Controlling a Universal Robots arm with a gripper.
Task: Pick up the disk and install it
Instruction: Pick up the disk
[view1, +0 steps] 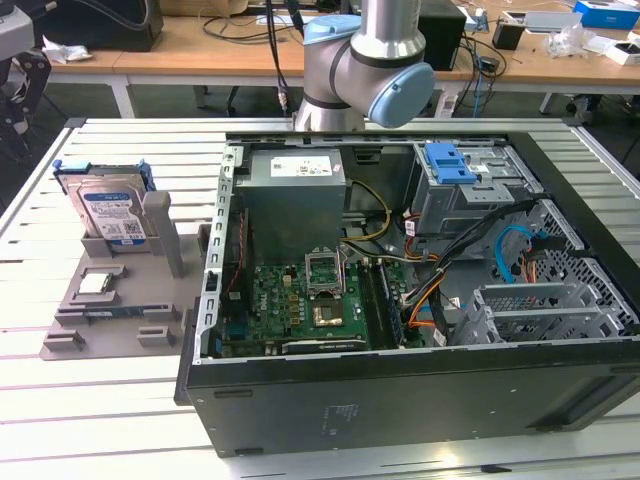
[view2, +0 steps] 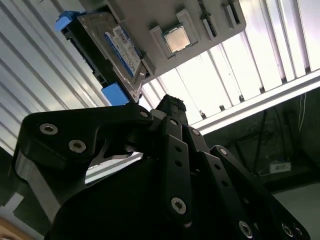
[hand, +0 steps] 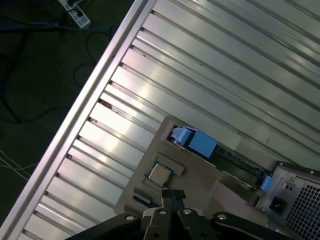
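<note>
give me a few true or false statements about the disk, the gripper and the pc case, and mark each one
1. The disk stands on edge in the grey tray, outside the computer case. True.
2. The gripper is clamped on the disk. False: it is shut on nothing and is apart from the disk.
3. The processor chip lies flat on the same tray. True.
4. The computer case is closed up. False: its side is open, with the motherboard showing.
</note>
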